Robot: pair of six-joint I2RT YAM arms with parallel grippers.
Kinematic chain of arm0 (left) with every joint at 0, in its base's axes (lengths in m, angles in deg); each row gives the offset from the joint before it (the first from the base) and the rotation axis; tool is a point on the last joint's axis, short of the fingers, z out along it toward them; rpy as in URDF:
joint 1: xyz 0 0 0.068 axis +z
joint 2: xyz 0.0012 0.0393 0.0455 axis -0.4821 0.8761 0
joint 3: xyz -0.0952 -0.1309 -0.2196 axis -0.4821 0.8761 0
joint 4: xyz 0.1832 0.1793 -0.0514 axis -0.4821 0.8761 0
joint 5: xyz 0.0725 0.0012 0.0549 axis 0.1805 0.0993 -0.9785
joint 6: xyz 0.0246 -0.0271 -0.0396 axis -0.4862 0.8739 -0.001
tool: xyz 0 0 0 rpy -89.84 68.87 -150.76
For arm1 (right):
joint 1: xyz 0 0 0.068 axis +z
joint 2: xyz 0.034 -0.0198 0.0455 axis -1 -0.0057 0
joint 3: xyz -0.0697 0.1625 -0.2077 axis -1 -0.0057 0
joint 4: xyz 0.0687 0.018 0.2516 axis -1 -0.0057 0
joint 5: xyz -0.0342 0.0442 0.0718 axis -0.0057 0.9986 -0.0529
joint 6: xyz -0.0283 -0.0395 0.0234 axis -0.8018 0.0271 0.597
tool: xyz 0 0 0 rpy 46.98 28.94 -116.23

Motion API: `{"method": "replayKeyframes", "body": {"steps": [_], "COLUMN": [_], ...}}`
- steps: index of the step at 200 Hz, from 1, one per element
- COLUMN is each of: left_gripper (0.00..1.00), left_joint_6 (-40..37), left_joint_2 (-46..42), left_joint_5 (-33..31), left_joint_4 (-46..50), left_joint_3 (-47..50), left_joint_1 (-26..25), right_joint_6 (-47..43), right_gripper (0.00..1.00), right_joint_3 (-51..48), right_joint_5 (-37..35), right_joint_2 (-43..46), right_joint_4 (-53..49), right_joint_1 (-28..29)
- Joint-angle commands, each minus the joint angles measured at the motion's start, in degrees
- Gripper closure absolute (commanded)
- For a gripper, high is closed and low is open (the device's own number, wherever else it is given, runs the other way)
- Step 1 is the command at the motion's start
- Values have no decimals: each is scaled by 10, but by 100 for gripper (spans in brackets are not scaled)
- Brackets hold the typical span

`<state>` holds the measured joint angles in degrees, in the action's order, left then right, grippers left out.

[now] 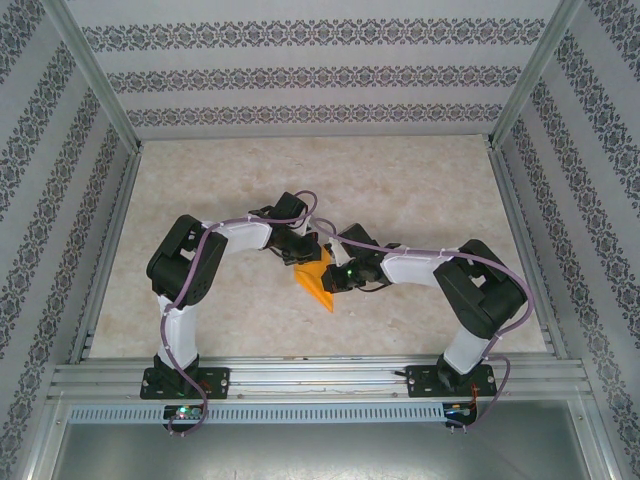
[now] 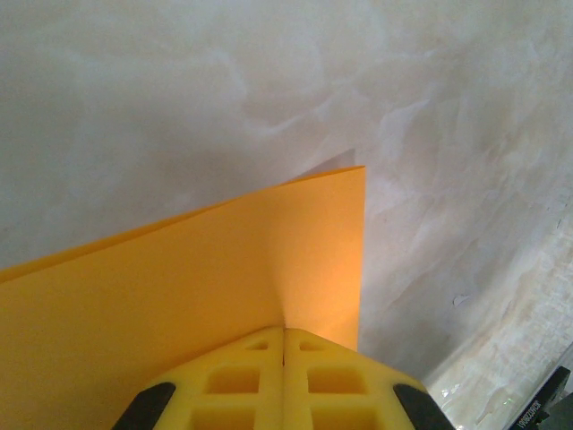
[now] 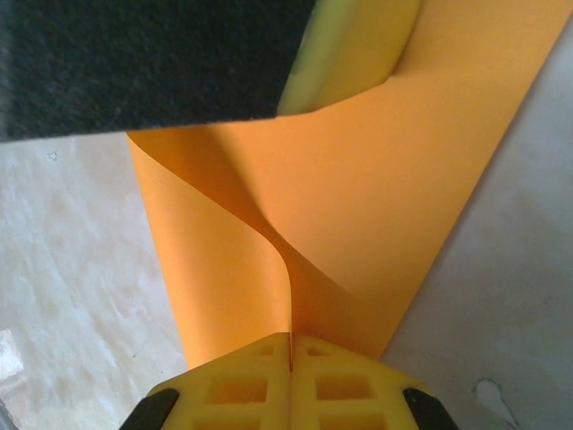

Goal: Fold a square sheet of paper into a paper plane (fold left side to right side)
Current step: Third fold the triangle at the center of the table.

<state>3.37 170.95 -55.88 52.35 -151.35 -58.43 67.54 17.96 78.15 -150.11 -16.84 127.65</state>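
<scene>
The square sheet of paper (image 1: 320, 287), bright orange, is lifted a little off the middle of the table between the two grippers. It is curled over on itself and does not have the form of a paper plane. My left gripper (image 1: 304, 252) is shut on the paper (image 2: 179, 296), its yellow fingertips (image 2: 260, 358) pressed together on a fold line near one corner. My right gripper (image 3: 291, 339) is shut on an upright edge of the paper (image 3: 385, 197), which bends away and up to the left gripper's finger (image 3: 354, 45). From above, the right gripper (image 1: 338, 272) sits just right of the sheet.
The beige marbled tabletop (image 1: 400, 190) lies open behind and to both sides of the arms. Aluminium rails (image 1: 320, 375) run along the near edge, and patterned walls (image 1: 300, 75) enclose the back and sides.
</scene>
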Motion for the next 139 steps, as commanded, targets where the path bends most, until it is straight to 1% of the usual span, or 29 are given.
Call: {"method": "replayKeyframes", "body": {"steps": [1,55,139], "left_gripper": [100,100,100], "left_joint_6": [-7,-3,-1], "left_joint_2": [19,18,18], "left_joint_5": [-17,-17,-17], "left_joint_4": [29,25,24], "left_joint_3": [1,4,5], "left_joint_1": [-9,-9,-9], "right_joint_6": [-11,-10,-11], "right_gripper": [100,100,100], "right_joint_3": [16,16,19], "right_joint_5": [0,19,26], "right_joint_2": [-8,-7,-16], "right_joint_4": [1,14,22], "right_joint_1": [-7,-7,-7]}}
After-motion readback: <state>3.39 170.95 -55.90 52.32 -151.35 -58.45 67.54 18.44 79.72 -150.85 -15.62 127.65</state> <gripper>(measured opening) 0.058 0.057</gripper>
